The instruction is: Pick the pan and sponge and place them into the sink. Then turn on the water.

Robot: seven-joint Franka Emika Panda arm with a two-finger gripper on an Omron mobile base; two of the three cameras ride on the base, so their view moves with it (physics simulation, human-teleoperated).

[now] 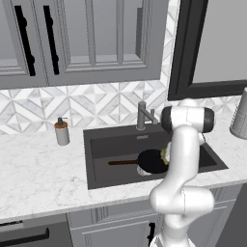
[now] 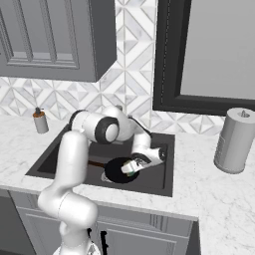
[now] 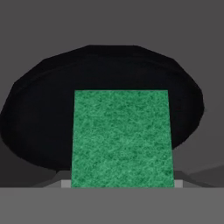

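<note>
- The counter (image 1: 38,178) fills the lower left of the left base view, white marble, with the sink (image 1: 103,140) cut into it at the middle of the frame; in the right base view the sink (image 2: 164,172) sits centre-low.
- The arm (image 1: 181,164) rises from the lower right of the left base view and bends over the basin, which puts the hand low inside the sink, probably so the load can be let go close to the bottom.
- A paper towel roll (image 2: 233,140) stands at the right edge of the right base view, well apart from the work.
- The pan (image 1: 150,160) lies flat on the sink floor, its handle pointing toward frame left; that part of the task looks done. In the hand view the pan (image 3: 48,109) spreads dark across the middle.
- The faucet (image 1: 142,116) stands at the basin's back rim, above centre; no blue stream runs from it, so the water is not yet on.
- The soap bottle (image 1: 61,131) stands at centre left, beside the sink.
- The gripper (image 2: 131,168) hangs just over the pan, at frame centre.
- The sponge (image 3: 120,138) is clamped between the fingers, green face toward the camera, directly above the pan; my guess is release comes next, then the faucet lever.
</note>
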